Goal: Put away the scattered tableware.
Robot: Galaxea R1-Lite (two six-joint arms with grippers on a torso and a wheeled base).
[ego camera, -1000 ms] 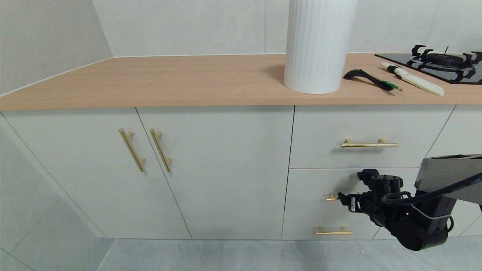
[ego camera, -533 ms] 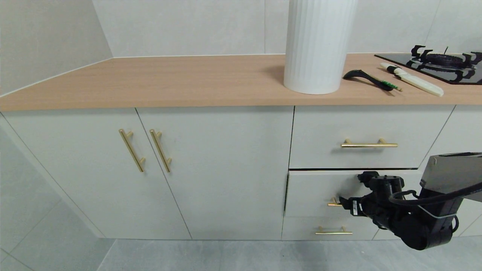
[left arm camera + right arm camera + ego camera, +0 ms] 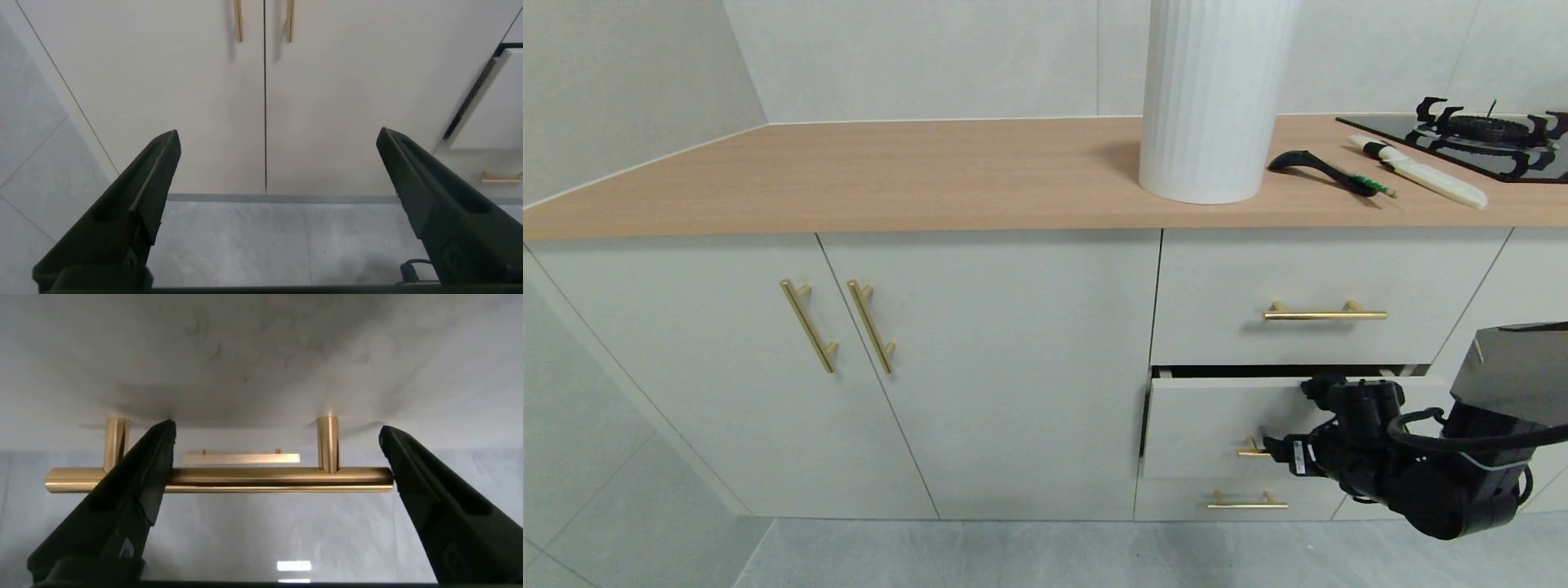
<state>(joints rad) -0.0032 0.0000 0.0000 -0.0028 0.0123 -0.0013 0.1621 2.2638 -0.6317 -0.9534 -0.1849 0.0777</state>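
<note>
Well, the right end effector (image 3: 1278, 452) sits low in front of the drawer stack on the right side of the pale grey cabinet. It is at the slim gold bar handle (image 3: 1250, 451) of the middle drawer (image 3: 1209, 420). Its two black fingers (image 3: 139, 498) are spread wide rather than pinched, and the bar runs across between them, one end passing behind a finger. Whether they actually touch the bar, I can't tell. The middle drawer stands pulled out a little, with a dark gap along its top edge under the top drawer (image 3: 1323, 269). The top drawer sits flush, as does the shallow bottom drawer (image 3: 1176, 500).

The left end effector (image 3: 278, 135) hangs low too, its fingers apart and holding nothing. It faces the pair of pale cabinet doors (image 3: 265, 82) and the grey tiled floor (image 3: 270, 237) at their foot.

Up on the wooden table (image 3: 890, 175) the tableware lies loose to the right of a tall white ribbed cylinder (image 3: 1213, 98). A black curved spoon (image 3: 1319, 170) lies just beside the cylinder, with a thin green-banded stick (image 3: 1372, 188) at the spoon's narrow end. A cream-white knife (image 3: 1419, 171) lies near them, apart from both. Beyond the knife, a black gas hob (image 3: 1486, 131) is set into the table at its far right.
</note>
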